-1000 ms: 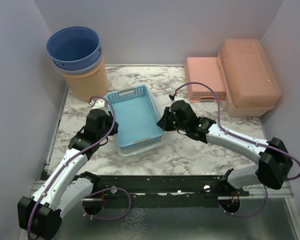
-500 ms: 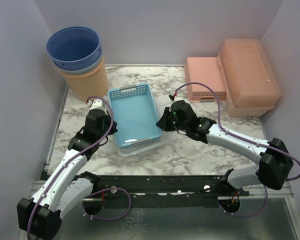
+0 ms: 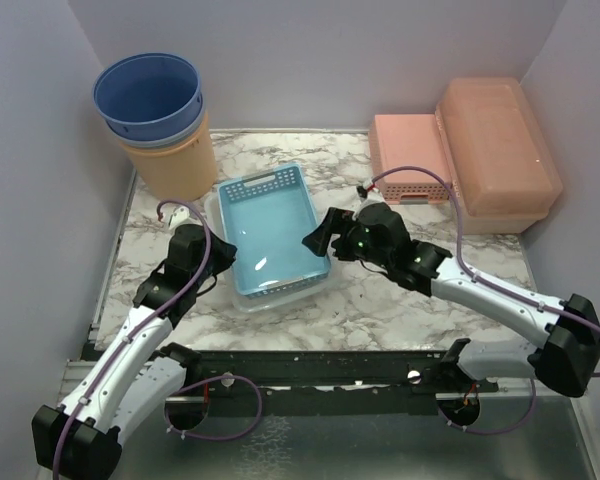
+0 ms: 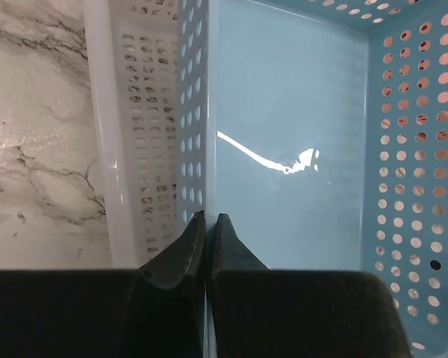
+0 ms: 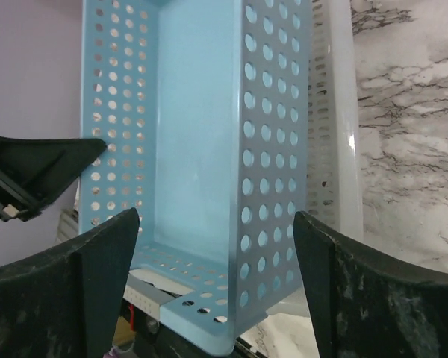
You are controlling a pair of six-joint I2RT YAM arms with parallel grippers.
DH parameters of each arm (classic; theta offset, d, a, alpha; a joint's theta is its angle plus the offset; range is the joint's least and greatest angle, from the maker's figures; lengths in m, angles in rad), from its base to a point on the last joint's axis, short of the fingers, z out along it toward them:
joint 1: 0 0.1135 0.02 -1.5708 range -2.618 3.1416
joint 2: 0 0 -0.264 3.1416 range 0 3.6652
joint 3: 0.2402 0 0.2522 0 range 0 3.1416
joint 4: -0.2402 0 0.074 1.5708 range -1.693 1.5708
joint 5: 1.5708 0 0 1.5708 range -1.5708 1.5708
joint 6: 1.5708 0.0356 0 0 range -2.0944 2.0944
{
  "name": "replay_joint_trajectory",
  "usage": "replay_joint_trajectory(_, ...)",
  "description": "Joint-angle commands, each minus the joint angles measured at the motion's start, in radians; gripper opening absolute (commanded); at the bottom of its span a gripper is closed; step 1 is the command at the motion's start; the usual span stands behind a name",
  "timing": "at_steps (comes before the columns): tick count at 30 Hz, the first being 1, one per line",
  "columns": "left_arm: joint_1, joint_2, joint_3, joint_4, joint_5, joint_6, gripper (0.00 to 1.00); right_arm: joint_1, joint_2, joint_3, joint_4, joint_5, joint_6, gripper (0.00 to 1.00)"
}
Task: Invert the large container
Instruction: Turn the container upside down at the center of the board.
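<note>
While the left hand (image 4: 207, 227) is clenching one wall of the blue basket (image 3: 270, 225) and the right hand (image 5: 216, 246) is gaping around the opposite wall, the large container (image 3: 500, 150) is sitting far right. Both arms are at the blue basket.

1. large container (image 3: 500, 150): transl. peach-orange, plain.
2. pink basket (image 3: 408, 155): pink, perf. side.
3. blue basket (image 3: 273, 228): lt blue, round-hole walls.
4. white basket (image 4: 119, 149): white, perf.
5. blue bucket (image 3: 148, 92), orange bucket (image 3: 175, 165): plain.
6. table (image 3: 380, 300): white marble, grey veins.

Left gripper (image 4: 206, 221), jaws together, pinches a wall of the blue basket (image 4: 284, 112), white basket (image 4: 145, 112) outside.
</note>
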Motion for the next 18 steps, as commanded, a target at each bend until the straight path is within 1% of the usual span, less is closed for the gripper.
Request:
replay_joint_trajectory(1, -0.002, -0.041, -0.023, 0.035, -0.013, -0.136, 0.00, 0.007, -0.092, -0.024, -0.009, 0.108, 0.033, 0.92)
replay_joint_trajectory(4, 0.000, -0.056, -0.022, 0.036, -0.022, -0.175, 0.00, 0.006, -0.152, -0.033, -0.027, 0.144, 0.032, 1.00)
replay_joint_trajectory(6, 0.000, -0.066, -0.023, 0.035, -0.030, -0.203, 0.00, 0.006, -0.212, -0.067, 0.021, 0.140, 0.043, 1.00)
replay_joint_trajectory(8, 0.000, -0.080, -0.028, 0.035, -0.043, -0.233, 0.00, 0.007, -0.282, -0.123, 0.104, 0.122, 0.065, 1.00)
replay_joint_trajectory(13, 0.002, -0.107, -0.043, 0.037, -0.061, -0.308, 0.00, 0.007, -0.441, -0.294, 0.399, 0.090, 0.103, 1.00)
replay_joint_trajectory(16, 0.002, -0.113, -0.046, 0.036, -0.059, -0.337, 0.00, 0.006, -0.494, -0.362, 0.507, 0.061, 0.091, 1.00)
replay_joint_trajectory(18, 0.001, -0.116, -0.047, 0.038, -0.060, -0.354, 0.00, 0.007, -0.496, -0.383, 0.555, 0.024, 0.069, 1.00)
